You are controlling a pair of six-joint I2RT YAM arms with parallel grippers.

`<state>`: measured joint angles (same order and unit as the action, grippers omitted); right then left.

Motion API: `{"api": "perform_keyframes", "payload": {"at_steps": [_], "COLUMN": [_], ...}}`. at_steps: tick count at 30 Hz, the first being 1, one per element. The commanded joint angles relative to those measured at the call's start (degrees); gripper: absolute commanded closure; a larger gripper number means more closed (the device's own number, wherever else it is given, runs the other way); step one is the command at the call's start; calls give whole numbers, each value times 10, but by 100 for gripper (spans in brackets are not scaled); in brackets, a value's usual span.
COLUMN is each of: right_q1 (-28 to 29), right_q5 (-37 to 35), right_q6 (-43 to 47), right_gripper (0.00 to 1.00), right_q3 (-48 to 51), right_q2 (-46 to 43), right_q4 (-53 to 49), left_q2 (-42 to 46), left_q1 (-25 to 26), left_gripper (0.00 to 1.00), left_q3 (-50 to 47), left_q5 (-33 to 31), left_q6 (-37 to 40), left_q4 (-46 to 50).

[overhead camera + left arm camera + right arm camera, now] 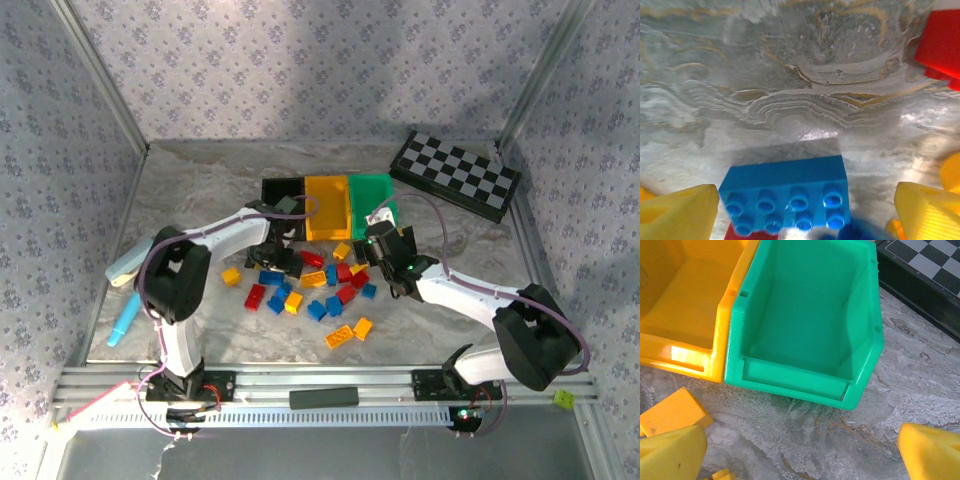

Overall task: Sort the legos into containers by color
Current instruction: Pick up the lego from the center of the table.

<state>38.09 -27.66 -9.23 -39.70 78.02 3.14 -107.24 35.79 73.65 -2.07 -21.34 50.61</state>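
Blue, red and yellow-orange legos [320, 285] lie scattered on the marble table in front of the containers: a black bin [283, 195], a yellow-orange bin [326, 207] and a green bin [368, 195], joined in a row. My left gripper [278, 255] is low over the pile's left side and open. A blue brick [787, 192] lies studs-up between its yellow fingers [677, 215], with a clear gap on the right side. My right gripper [378, 240] is open over bare table [800, 455], just in front of the green bin [805, 330], which looks empty.
A black-and-white checkerboard [455, 175] lies at the back right, beside the green bin. A light blue marker [125, 320] lies at the left edge. A red brick [942, 45] sits ahead and to the right of my left gripper. A yellow brick [672, 412] lies by my right gripper's left finger.
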Motion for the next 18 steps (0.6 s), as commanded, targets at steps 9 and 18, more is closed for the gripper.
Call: {"api": "perform_keyframes", "payload": {"at_steps": [9, 18], "right_q1": [7, 8], "right_q5": [-12, -17], "right_q6": [-5, -3], "right_gripper": [0, 0], "right_q3": [-20, -23], "right_q2": [4, 11], "right_q4": [-11, -12], "left_q2": [36, 20], "left_q1": [-6, -16], "left_gripper": [8, 13], "left_q3": [-19, -39], "left_q5": [3, 7], "left_q6": [-33, -56], "left_q4": [-7, -16]}}
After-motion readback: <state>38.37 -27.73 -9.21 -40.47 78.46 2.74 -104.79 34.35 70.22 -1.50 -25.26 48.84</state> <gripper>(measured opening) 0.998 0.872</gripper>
